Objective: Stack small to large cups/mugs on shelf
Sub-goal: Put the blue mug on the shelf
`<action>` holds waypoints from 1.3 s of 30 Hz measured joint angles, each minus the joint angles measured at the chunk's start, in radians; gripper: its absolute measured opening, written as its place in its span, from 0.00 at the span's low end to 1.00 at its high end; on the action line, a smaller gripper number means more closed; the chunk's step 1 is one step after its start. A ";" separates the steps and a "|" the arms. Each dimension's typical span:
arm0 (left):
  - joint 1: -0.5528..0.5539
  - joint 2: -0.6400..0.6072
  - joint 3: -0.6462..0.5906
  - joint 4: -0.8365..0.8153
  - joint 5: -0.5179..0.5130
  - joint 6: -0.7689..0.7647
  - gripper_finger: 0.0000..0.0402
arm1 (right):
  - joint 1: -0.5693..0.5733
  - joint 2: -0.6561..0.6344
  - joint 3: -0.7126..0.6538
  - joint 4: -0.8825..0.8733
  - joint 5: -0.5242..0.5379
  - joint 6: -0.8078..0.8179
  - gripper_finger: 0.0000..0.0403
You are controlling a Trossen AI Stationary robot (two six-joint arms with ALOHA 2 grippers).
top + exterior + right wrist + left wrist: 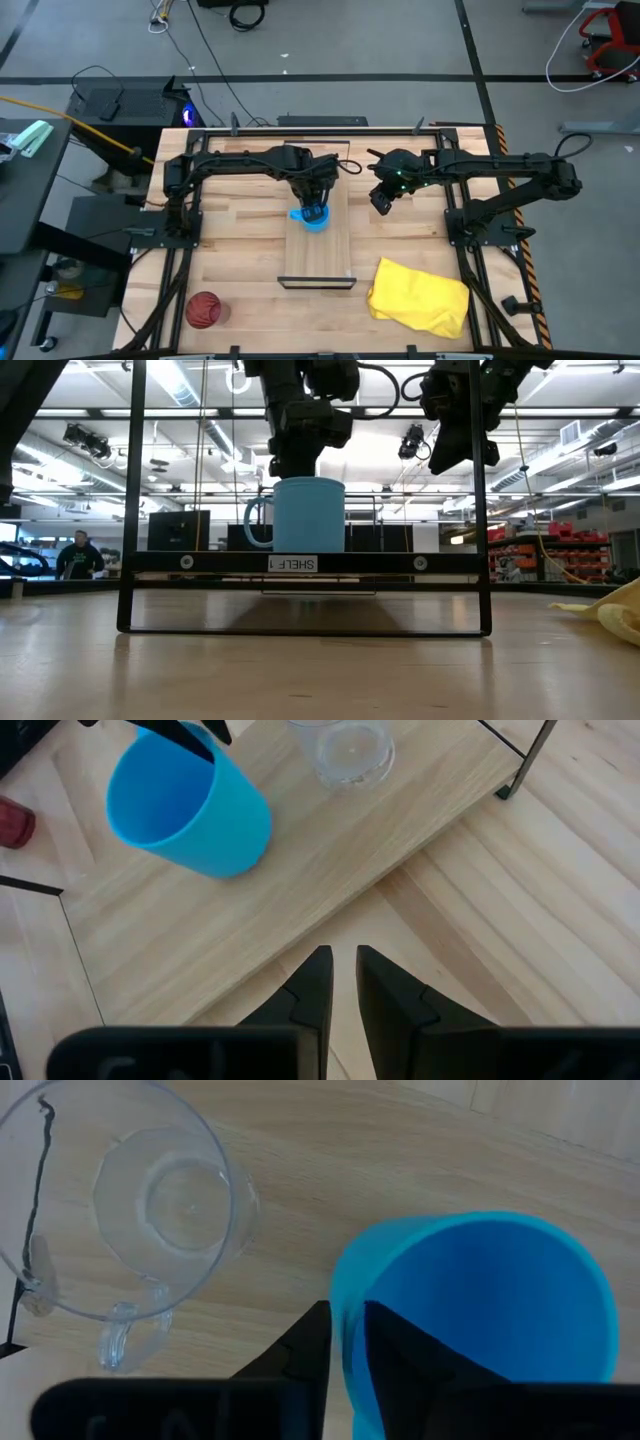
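Note:
The blue mug [314, 219] stands upright on the light-wood shelf [318, 260], its handle [256, 520] toward the table's left. My left gripper [312, 202] is above it, opening at its rim. The clear cup [150, 1200] stands on the shelf just beyond the mug and also shows in the right wrist view [345, 748]. The dark red cup [203, 310] is on the table at the near left. My right gripper [382, 200] hovers slightly open and empty over the table, right of the shelf. My left gripper is letting go of the blue mug at the far side of its rim [346, 1330], one finger [400, 1345] inside the mug and one [308, 1350] outside, the wall loose between them. The fingers come from above, pointing down. The mug is upright, its base on the shelf.
A crumpled yellow cloth [420, 296] lies on the table at the near right. The shelf's dark end brackets [126, 500] stand up at both ends. Bare tabletop lies left and right of the shelf.

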 joint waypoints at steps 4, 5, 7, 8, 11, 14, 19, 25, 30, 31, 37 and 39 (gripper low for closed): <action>0.000 0.000 0.038 -0.014 0.000 -0.002 0.23 | 0.000 0.000 0.000 0.000 0.000 0.000 0.14; 0.000 0.000 0.055 -0.012 0.000 -0.002 0.24 | 0.000 0.000 0.000 0.000 0.000 0.000 0.14; 0.000 0.000 0.092 -0.016 0.000 -0.003 0.26 | 0.000 0.000 0.000 0.000 0.000 0.000 0.14; 0.001 0.000 0.113 -0.022 -0.003 -0.003 0.27 | 0.000 0.000 0.000 0.000 0.000 0.000 0.14; 0.002 0.000 0.187 -0.080 -0.036 -0.002 0.29 | 0.001 0.000 0.000 -0.001 0.000 0.000 0.14; 0.005 0.000 0.270 -0.250 -0.099 -0.003 0.31 | 0.001 0.000 0.000 -0.002 0.000 0.013 0.14; 0.007 -0.010 0.333 -0.507 -0.165 -0.106 0.31 | 0.001 0.000 0.000 -0.006 -0.007 0.024 0.14; 0.012 -0.137 0.114 -0.490 -0.111 -0.204 0.27 | 0.026 0.000 0.000 -0.046 -0.024 0.002 0.14; 0.007 -0.291 -0.176 -0.421 -0.101 -0.340 0.23 | 0.070 0.000 -0.002 -0.054 -0.023 -0.032 0.14; 0.006 -0.324 -0.236 -0.369 -0.100 -0.376 0.22 | 0.076 0.000 -0.002 -0.054 -0.016 -0.037 0.14; -0.024 -0.471 -0.494 0.055 -0.063 -0.504 0.17 | 0.084 0.000 -0.002 -0.008 0.007 -0.058 0.14; -0.038 -0.477 -0.543 0.115 -0.055 -0.532 0.15 | 0.084 0.002 -0.002 0.024 0.007 -0.059 0.14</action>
